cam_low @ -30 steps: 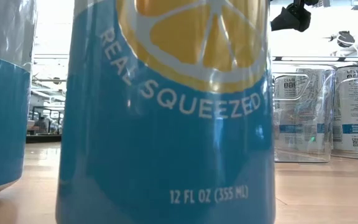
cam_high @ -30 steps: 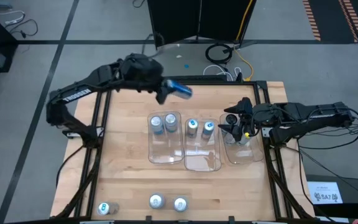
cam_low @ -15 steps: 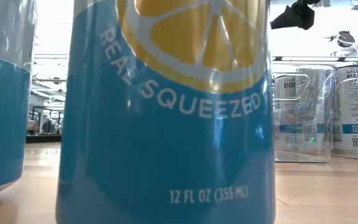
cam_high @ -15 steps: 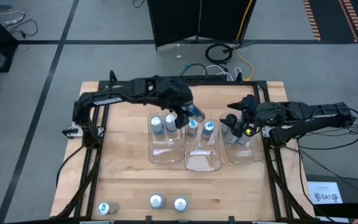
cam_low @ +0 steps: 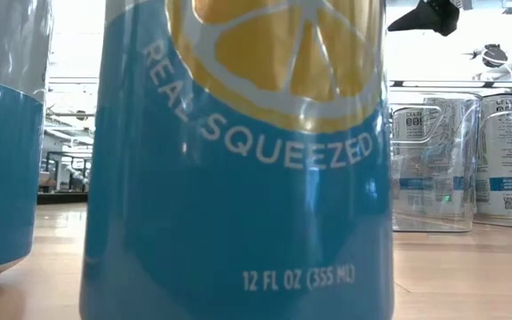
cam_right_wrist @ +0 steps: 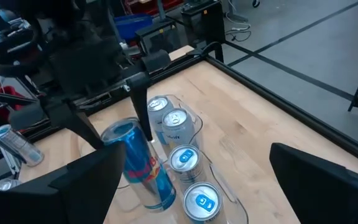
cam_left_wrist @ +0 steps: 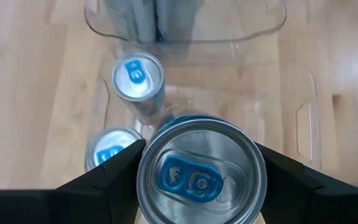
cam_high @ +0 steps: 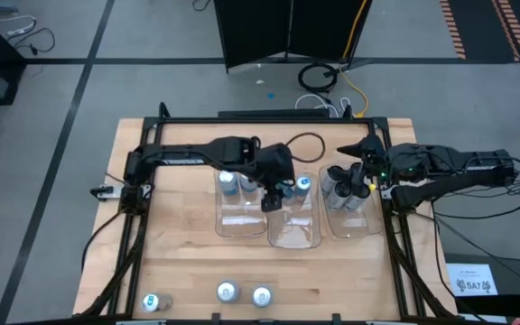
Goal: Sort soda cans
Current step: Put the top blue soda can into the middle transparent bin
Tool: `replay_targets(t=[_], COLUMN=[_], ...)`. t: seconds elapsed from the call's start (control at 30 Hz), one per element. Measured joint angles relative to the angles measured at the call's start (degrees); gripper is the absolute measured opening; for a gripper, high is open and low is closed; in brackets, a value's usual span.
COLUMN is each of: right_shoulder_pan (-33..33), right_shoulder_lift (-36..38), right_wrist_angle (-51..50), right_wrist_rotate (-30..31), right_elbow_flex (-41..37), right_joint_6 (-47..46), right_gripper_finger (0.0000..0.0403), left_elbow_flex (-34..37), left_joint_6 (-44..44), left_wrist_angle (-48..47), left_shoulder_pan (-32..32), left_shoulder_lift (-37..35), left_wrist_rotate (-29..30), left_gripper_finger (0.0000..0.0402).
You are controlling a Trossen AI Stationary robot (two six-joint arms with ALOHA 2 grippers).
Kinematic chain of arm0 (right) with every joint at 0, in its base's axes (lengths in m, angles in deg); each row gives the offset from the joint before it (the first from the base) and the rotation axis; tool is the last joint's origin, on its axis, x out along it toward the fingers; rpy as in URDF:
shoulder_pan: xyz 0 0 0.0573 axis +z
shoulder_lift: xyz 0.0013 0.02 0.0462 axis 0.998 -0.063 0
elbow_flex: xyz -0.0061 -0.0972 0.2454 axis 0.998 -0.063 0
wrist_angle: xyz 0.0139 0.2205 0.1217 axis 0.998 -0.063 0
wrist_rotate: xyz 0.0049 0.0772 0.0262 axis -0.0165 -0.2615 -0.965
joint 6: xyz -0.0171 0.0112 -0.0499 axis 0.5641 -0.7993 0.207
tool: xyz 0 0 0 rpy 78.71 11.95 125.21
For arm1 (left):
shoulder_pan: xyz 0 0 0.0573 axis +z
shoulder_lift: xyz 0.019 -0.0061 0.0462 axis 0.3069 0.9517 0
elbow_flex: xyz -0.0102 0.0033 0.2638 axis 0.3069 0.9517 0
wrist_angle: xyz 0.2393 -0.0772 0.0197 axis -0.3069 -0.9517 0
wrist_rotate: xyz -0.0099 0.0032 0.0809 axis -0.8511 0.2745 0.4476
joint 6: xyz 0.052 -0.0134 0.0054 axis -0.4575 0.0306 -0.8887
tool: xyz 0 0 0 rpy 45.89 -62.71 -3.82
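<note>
Over the middle tray [cam_high: 292, 230], the left gripper [cam_high: 273, 197] has carried its pinched blue can [cam_left_wrist: 199, 171] down from the worktop's [cam_high: 179, 262] far edge; right gripper [cam_high: 357, 178] waits, jaws spread.

Left gripper [cam_high: 276, 191] fingers clamped; right gripper [cam_high: 361, 173] apparently spread, idle.

Two matte-black jointed arms, the left arm [cam_high: 188, 153] lettered white, the right arm [cam_high: 450, 167] trailing black cables, ending in dark wedge-shaped fingers [cam_left_wrist: 104, 177].
</note>
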Motion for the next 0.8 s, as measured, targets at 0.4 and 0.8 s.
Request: replay_targets(t=[0.4, 0.8], right_shoulder_pan=[0.0, 0.0], right_shoulder_lift=[-0.1, -0.2], right_wrist_angle=[0.0, 0.0], right_wrist_rotate=[-0.1, -0.3], right_elbow_flex=[0.0, 0.0], right_joint_6=[-3.3, -8.8], right_gripper_finger=[0.0391, 0.0391], left_elbow_flex=[0.0, 0.0], left_joint_6=[-4.2, -5.8], left_wrist_angle=[-1.7, -2.7], left_shoulder_pan=[-0.3, -0.3], left_shoulder_lift=[-0.5, -0.5], left_wrist_rotate=[0.4, 0.4], left_gripper_finger=[0.0255, 0.0255])
